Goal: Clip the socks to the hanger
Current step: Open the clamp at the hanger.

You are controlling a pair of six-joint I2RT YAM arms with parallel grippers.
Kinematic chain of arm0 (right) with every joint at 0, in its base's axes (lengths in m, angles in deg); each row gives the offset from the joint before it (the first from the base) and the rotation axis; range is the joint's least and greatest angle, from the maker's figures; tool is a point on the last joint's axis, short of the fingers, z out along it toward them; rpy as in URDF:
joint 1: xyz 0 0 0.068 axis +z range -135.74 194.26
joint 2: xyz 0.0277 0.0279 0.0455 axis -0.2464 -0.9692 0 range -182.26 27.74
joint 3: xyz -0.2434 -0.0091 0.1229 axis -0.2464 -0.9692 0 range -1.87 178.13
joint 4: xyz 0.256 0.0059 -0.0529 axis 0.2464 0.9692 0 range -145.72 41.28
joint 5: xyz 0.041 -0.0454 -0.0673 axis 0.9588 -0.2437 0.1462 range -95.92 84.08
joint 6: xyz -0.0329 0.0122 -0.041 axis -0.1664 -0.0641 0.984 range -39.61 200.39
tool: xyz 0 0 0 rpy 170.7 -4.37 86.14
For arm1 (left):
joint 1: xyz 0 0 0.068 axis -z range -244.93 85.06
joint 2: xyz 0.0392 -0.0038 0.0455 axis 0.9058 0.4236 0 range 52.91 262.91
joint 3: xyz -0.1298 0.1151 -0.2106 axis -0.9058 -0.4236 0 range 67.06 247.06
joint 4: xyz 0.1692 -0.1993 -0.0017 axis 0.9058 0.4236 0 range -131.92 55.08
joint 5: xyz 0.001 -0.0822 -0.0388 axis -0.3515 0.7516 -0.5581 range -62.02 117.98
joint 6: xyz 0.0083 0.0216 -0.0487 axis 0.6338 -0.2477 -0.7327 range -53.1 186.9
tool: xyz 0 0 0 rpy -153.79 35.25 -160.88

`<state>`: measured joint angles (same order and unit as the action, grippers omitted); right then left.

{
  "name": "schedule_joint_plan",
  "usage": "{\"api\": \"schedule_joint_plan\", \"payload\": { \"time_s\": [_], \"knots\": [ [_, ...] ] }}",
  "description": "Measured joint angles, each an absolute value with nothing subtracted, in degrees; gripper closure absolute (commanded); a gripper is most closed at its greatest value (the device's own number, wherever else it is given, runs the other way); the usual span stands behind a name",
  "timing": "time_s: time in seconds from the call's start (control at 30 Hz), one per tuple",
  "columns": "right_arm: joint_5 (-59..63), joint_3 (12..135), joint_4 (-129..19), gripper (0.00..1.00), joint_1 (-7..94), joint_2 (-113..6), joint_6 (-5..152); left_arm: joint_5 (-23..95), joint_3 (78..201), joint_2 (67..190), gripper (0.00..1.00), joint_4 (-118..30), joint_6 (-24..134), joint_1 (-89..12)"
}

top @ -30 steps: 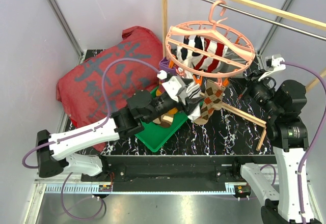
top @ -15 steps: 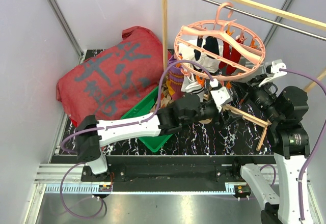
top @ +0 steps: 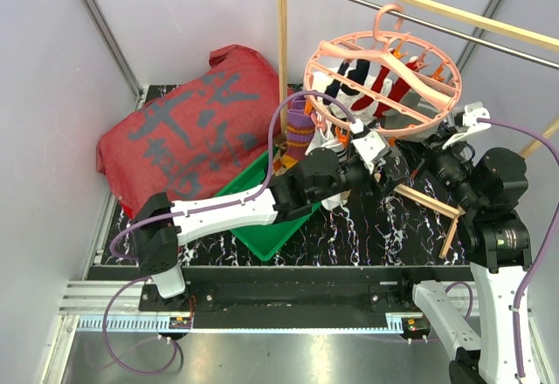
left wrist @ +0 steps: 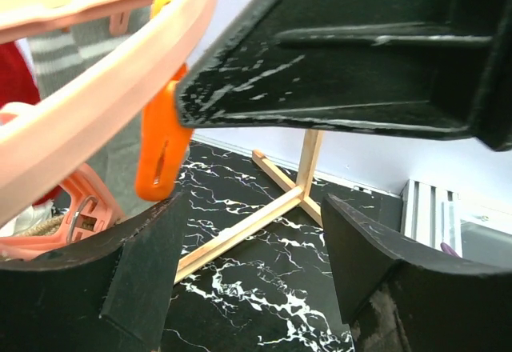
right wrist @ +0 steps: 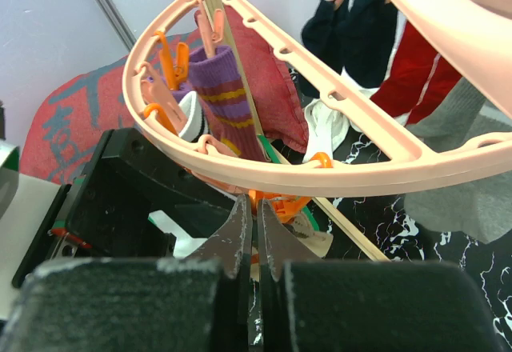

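Nearest in the left wrist view, our left tool [left wrist: 252,202] stands wide apart with nothing between its fingers. Only the black marbled worktop [left wrist: 264,304] and a wooden rail foot [left wrist: 240,228] show through the gap. Just above its left finger, an orange clip [left wrist: 160,156] dangles from the hanger's rim at the left of the frame.

In the right wrist view, our right tool [right wrist: 256,206] has its fingers pressed together at lower centre. Their tips reach that same orange clip [right wrist: 282,206] under the hanger [right wrist: 360,172]. We cannot tell whether that clip is pinched or merely touched.

We judge the hanger to be light, rigid plastic that hangs tilted from its hook, so it will swing at any push. The clips look sprung and stiff, best squeezed at their upper tails.

Beyond the rim, socks already hang from clips:
- a purple-striped sock [right wrist: 220,88] at upper left
- a white sock [right wrist: 324,132] at centre
- dark navy socks [right wrist: 360,32] at the top
- a red sock [right wrist: 408,76] to the right of those
- a grey sock [right wrist: 464,184] at the right edge

We expect the socks to be soft, limp and light, so each is best taken near the cuff and fed edge-first into a clip.

Farthest left lies the red printed cloth [right wrist: 56,128].
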<state>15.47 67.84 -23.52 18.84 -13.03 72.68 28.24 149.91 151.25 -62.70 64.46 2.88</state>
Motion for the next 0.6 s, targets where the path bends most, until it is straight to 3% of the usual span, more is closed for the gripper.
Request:
{"api": "schedule_joint_plan", "payload": {
  "time_s": [0.4, 0.6],
  "knots": [
    [14.8, 67.9, -22.8, 1.0, 19.2, -13.2, 72.6, 28.6, 147.3, 151.5, 0.28, -66.0, 65.1, -0.6],
    [14.8, 67.9, -22.8, 1.0, 19.4, -12.9, 72.7, 28.8, 146.6, 151.5, 0.36, -68.0, 65.9, -0.9]
  ]
}}
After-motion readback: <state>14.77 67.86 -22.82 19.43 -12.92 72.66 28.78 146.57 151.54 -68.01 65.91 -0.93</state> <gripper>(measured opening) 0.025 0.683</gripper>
